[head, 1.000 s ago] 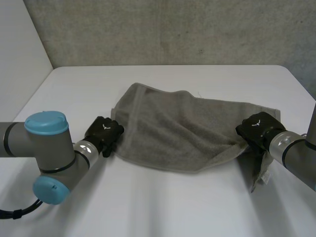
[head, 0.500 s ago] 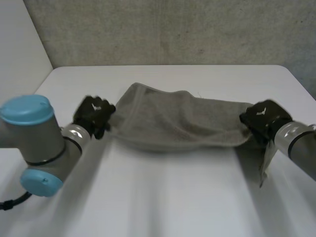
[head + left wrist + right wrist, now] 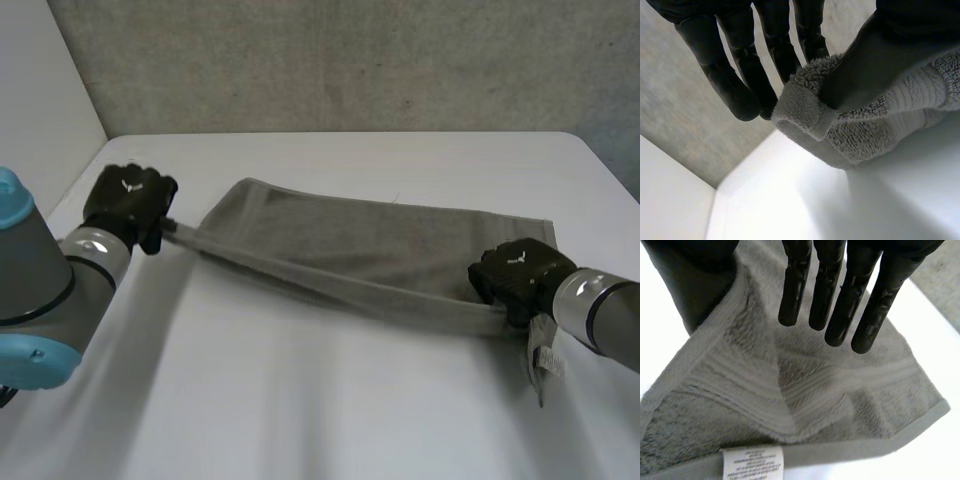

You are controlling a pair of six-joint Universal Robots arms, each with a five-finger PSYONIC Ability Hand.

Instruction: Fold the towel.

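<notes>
One towel (image 3: 380,235), two ends pinched, left robot hand (image 3: 128,197), right robot hand (image 3: 515,275)

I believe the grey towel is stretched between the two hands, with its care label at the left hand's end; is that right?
Not quite: the care label hangs at the end held by the right hand, as the right wrist view shows. The grey towel is indeed stretched between the left hand and the right hand.
</notes>
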